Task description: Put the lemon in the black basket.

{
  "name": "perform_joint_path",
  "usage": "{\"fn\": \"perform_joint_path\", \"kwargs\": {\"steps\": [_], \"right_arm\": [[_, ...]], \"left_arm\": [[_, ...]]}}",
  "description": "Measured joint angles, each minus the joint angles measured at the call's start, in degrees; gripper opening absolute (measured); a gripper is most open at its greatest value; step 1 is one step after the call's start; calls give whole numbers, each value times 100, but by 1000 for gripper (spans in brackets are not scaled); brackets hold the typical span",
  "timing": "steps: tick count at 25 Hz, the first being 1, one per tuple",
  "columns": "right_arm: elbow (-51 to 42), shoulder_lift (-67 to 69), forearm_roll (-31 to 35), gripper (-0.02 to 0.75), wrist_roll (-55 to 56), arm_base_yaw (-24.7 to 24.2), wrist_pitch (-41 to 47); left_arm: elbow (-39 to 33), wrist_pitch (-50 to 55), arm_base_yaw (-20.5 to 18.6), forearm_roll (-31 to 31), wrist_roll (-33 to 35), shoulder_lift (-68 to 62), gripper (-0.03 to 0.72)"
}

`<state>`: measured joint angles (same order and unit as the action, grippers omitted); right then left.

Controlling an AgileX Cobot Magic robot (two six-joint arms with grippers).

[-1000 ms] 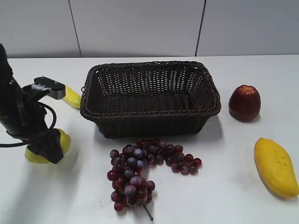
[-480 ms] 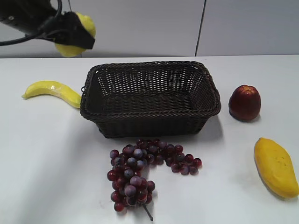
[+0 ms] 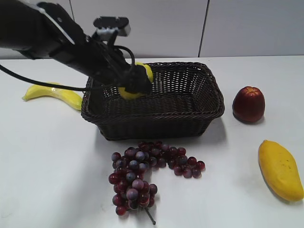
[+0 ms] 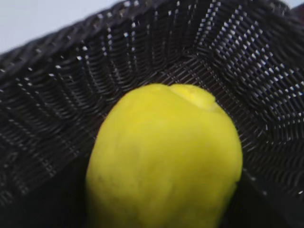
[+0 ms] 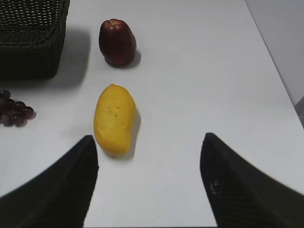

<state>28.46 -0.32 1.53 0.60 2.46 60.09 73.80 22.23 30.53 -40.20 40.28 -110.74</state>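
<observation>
The black basket (image 3: 209,102) stands at the middle of the table. My left gripper (image 3: 134,81) is shut on the lemon (image 3: 142,72) and holds it inside the basket's left part, just below the rim. In the left wrist view the lemon (image 4: 164,159) fills the middle, with the basket's woven wall (image 4: 71,95) behind it; the fingers are hidden. My right gripper (image 5: 148,156) is open and empty above the bare table, out of the exterior view.
A banana (image 3: 52,92) lies left of the basket. Purple grapes (image 3: 142,173) lie in front of it. A dark red fruit (image 3: 248,104) and a mango (image 3: 280,168) sit to the right; the right wrist view shows the mango (image 5: 114,118) and the red fruit (image 5: 117,42).
My left gripper lifted the lemon from the table at front left, swung it high over the back left, and has come down to the right into the basket.
</observation>
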Motion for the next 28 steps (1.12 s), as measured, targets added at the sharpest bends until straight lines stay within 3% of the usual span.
{"fn": "perform_joint_path", "kwargs": {"steps": [4, 12, 17, 19, 24, 28], "right_arm": [[0, 0, 0, 553, 0, 0, 0], [0, 0, 0, 553, 0, 0, 0], [0, 0, 0, 553, 0, 0, 0], [0, 0, 0, 553, 0, 0, 0], [0, 0, 0, 552, 0, 0, 0], [0, 0, 5, 552, 0, 0, 0]], "left_arm": [[-5, -66, 88, 0, 0, -151, 655], [284, -9, 67, 25, 0, 698, 659], [330, 1466, -153, 258, -247, 1805, 635], [332, 2229, -273, 532, -634, 2182, 620], [332, 4324, -498, 1941, -1900, 2889, 589], [229, 4691, -541, 3091, -2770, 3366, 587]]}}
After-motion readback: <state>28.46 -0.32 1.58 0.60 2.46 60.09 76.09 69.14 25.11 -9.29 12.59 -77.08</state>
